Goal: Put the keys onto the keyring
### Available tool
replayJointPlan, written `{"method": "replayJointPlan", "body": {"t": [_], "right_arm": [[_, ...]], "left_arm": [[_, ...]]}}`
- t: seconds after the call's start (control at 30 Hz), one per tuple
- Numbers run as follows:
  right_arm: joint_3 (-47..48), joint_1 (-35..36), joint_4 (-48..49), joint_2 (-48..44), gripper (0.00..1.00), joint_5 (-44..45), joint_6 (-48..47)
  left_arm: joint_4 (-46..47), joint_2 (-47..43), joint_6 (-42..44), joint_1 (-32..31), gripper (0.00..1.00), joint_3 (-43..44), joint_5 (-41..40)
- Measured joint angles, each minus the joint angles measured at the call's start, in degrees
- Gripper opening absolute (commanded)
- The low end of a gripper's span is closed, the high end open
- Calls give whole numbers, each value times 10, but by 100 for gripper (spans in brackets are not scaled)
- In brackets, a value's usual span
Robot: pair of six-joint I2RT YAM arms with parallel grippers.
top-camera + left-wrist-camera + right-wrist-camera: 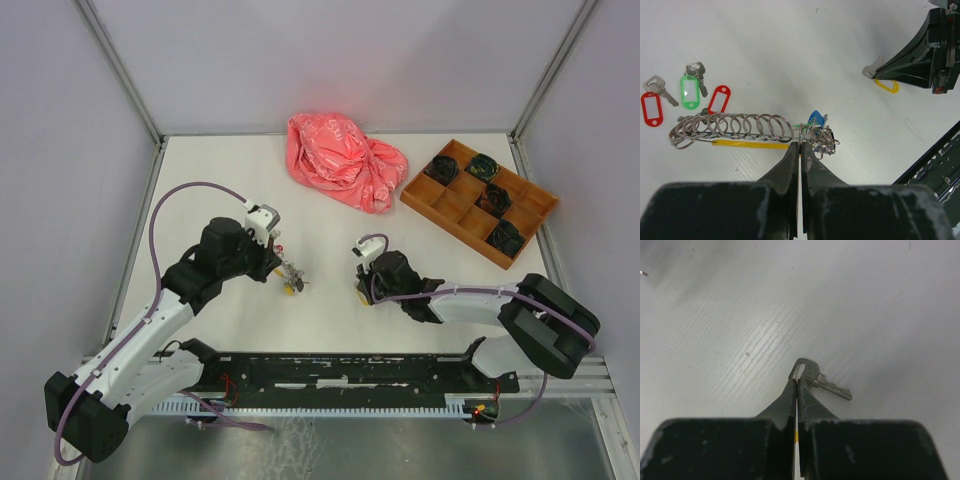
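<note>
The keyring, a thin wire ring with a yellow stretch, is held up over the white table with several small silver loops and a blue-tagged key strung on it. My left gripper is shut on its wire beside the blue tag. Loose keys lie beyond it: one with a red tag, one with a green tag, and another red tag. My right gripper is pinched shut on the head of a silver key, whose yellow tag lies under the fingers. From above, only the right gripper is low over the table.
A crumpled pink bag lies at the back centre. A wooden compartment tray holding dark objects stands at the back right. A black rail runs along the near edge between the arm bases.
</note>
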Motion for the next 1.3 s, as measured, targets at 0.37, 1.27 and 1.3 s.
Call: {"method": "replayJointPlan", "body": {"t": [0.37,1.27,1.3], "right_arm": [[80,0,-130,-71,1,-63,-46],[239,0,-369,-284,1,-239,-317],[239,0,-369,-282,1,-249,-332]], "left_arm": [[44,-35,16,0,3,-19,36],[120,67,347,-25,3,30,358],[115,72,362,-34,3,37,357]]}}
